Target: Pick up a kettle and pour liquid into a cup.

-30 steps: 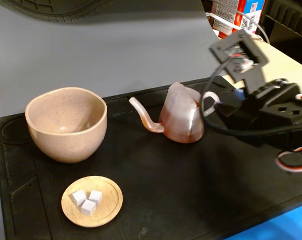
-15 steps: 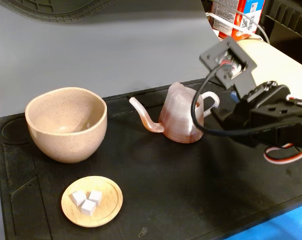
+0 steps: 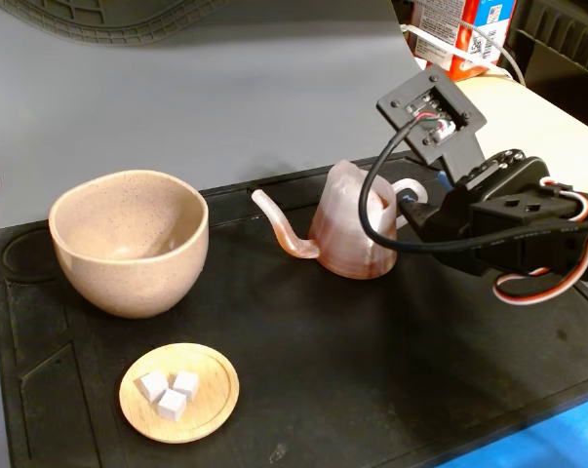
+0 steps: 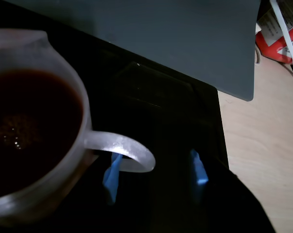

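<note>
**Spread fingers flank the kettle handle**

In the fixed view the small translucent pinkish ridged plastic kettle (image 3: 350,232) stands upright at centre of the black mat on the desk (image 3: 391,370); its thin spout points toward nine o'clock at the large beige speckled ceramic cup (image 3: 128,242); a round wooden dish of white cubes (image 3: 179,392) sits at seven o'clock. In the wrist view reddish-brown liquid (image 4: 29,126) fills the kettle; the blue-tipped fingers (image 4: 156,171) are spread apart, one under the loop handle (image 4: 124,150), gripping nothing.
</note>
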Robot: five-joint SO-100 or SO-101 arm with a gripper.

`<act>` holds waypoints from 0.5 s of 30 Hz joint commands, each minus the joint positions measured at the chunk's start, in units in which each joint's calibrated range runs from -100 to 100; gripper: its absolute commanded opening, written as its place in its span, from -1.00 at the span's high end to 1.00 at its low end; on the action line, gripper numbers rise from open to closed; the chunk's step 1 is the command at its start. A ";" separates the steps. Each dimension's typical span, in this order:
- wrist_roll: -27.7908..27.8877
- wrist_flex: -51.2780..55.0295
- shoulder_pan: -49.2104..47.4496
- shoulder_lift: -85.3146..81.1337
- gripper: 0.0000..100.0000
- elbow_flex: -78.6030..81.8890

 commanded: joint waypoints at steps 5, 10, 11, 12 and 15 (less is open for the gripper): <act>2.68 -0.78 0.26 2.93 0.64 -7.71; 4.83 -0.78 0.26 3.11 0.64 -7.43; 4.89 -0.78 0.26 3.19 0.64 -6.89; 4.89 -0.78 0.26 3.11 0.64 -6.80; 4.89 -0.78 -0.20 3.11 0.65 -6.53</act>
